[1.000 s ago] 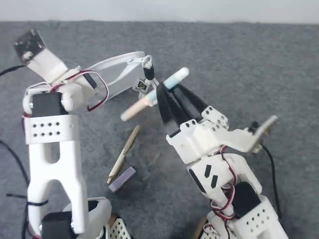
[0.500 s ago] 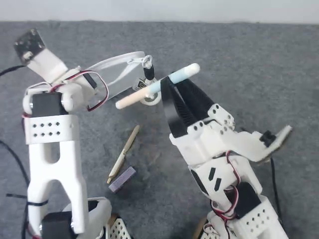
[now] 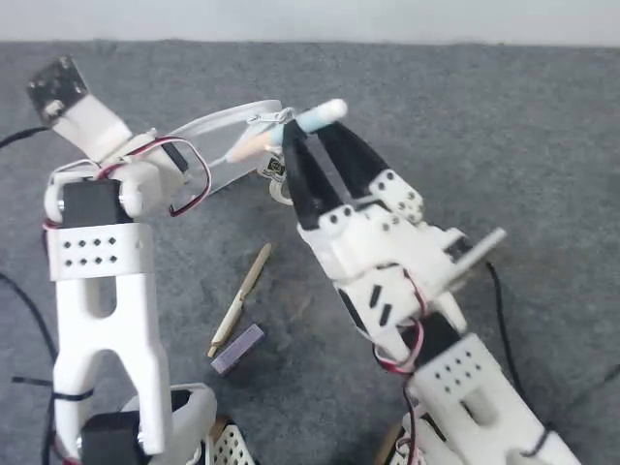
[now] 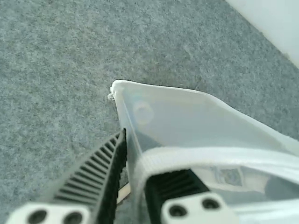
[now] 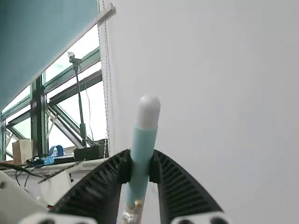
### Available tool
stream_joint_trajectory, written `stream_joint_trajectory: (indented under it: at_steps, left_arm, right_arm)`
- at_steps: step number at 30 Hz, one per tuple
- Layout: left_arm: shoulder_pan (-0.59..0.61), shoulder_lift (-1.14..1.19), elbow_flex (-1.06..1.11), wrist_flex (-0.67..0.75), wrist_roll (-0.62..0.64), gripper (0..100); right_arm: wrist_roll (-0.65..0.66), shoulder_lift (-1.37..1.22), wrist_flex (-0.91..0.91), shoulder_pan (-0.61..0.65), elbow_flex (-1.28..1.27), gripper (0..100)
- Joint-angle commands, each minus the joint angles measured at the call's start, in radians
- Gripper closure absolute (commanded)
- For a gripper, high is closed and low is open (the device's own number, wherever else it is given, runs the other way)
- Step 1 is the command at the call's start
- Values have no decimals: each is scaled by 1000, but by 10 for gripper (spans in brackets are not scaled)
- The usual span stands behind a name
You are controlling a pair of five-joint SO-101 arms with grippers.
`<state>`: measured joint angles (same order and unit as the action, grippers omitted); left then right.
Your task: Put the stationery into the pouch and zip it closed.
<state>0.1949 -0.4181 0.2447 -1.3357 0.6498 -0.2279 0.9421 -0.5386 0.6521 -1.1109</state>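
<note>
Pen: light blue barrel, white cap, beige tip; the pen [image 3: 287, 133] is off the ground at upper centre of the high view.
Right gripper: the right gripper [image 3: 308, 136] has its black fingers closed on the pen's mid-barrel, cap sticking out beyond them.
Pouch: clear, white zip rim; the pouch [image 3: 225, 136] sits at upper left of the high view, mouth facing right.
Left gripper: the left gripper [image 4: 135, 161] is clamped on the pouch's white rim, one finger on each side of the wall.
Key relation: the pen's long axis runs from upper right down to the left, beige tip leading, straight at the pouch mouth. The tip overlaps the rim; I cannot tell if it is inside yet. My reading is that the next push goes along that axis, leftward.
Left to do: pencil [image 3: 240, 300] and purple eraser [image 3: 237, 350] lie at lower centre, just beside each other, well apart from the pouch. The left arm's base is nearer them.
Surface: grey carpet [image 3: 504, 145], flat weave.
Room: white wall [image 5: 224, 93], windows [image 5: 70, 98] with a blind above.
</note>
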Motion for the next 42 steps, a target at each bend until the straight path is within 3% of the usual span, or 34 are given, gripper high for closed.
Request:
stream_joint_trajectory:
  at_steps: [1, 11, 22, 31, 37, 42]
  left_arm:
    - [3, 2, -1, 14, -9, 988]
    - [5, 2, -1, 12, -9, 988]
    - [2, 3, -1, 12, -9, 988]
    - [6, 3, -1, 12, -9, 988]
    - [6, 3, -1, 12, -9, 988]
    - [6, 3, -1, 11, -9, 988]
  right_arm:
    - [28, -104, -56, 7, 95, 992]
    - [126, -286, -162, 7, 210, 992]
    - [126, -280, -162, 30, 282, 992]
    - [129, -437, -170, 25, 347, 992]
    - [307, -535, -170, 33, 347, 992]
    - [376, -599, -168, 67, 316, 992]
